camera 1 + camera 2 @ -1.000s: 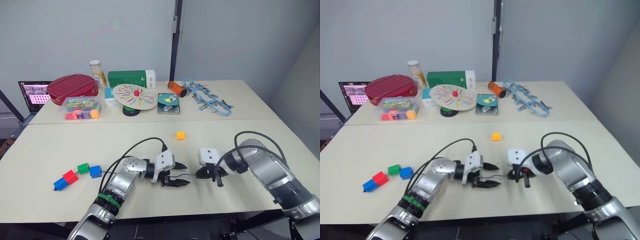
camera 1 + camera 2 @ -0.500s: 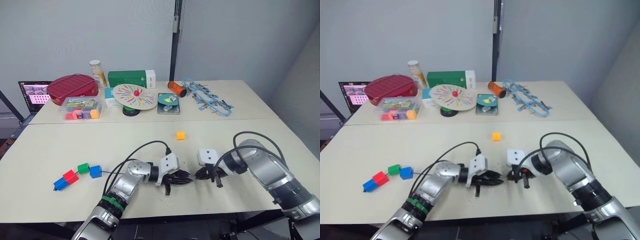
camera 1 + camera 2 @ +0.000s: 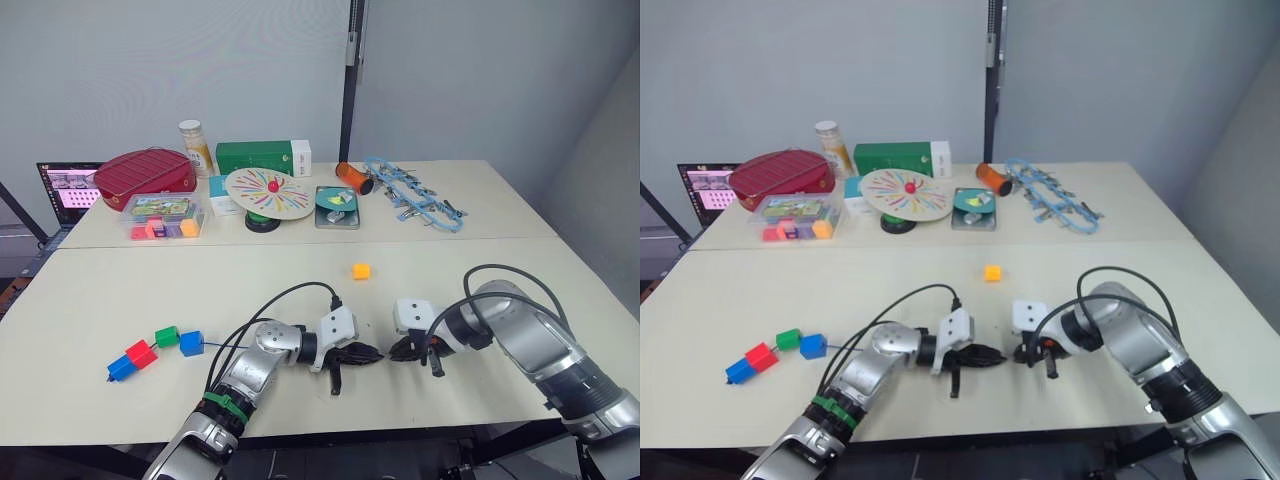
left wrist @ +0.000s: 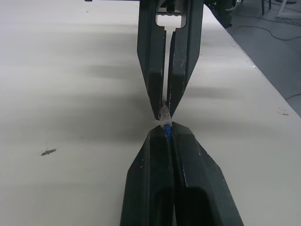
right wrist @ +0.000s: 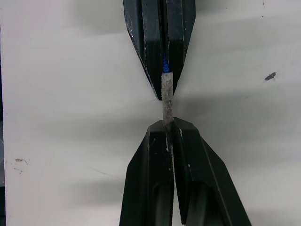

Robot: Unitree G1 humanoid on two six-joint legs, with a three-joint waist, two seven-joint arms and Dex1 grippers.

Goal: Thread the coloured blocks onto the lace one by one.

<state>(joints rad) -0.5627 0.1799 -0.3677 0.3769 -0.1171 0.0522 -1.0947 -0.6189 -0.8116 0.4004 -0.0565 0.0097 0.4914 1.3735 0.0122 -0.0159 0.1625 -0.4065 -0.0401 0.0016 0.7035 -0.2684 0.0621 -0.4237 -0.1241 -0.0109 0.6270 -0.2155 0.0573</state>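
My left gripper (image 3: 372, 353) and my right gripper (image 3: 398, 350) meet tip to tip near the table's front edge. The left one (image 4: 165, 134) is shut on the dark-blue lace (image 4: 168, 131) just behind its pale stiff tip (image 5: 167, 101). The right one (image 5: 167, 125) is shut on that tip. From the left gripper the lace (image 3: 225, 347) runs left to a blue block (image 3: 192, 343). Beside it lie the green block (image 3: 167, 336), the red block (image 3: 141, 354) and another blue block (image 3: 120, 367) in a row. An orange-yellow block (image 3: 361, 271) sits alone, farther back than the grippers.
Along the back stand a red case (image 3: 145, 172), a clear box of coloured pieces (image 3: 165, 215), a green box (image 3: 255, 157), a round striped disc (image 3: 268, 193), a light-blue chain tangle (image 3: 415, 195) and a laptop (image 3: 68, 185). The table's front edge lies close behind both forearms.
My left gripper has gone from open to shut on the lace and has shifted right, up against the right gripper's tips. The right arm has held still.
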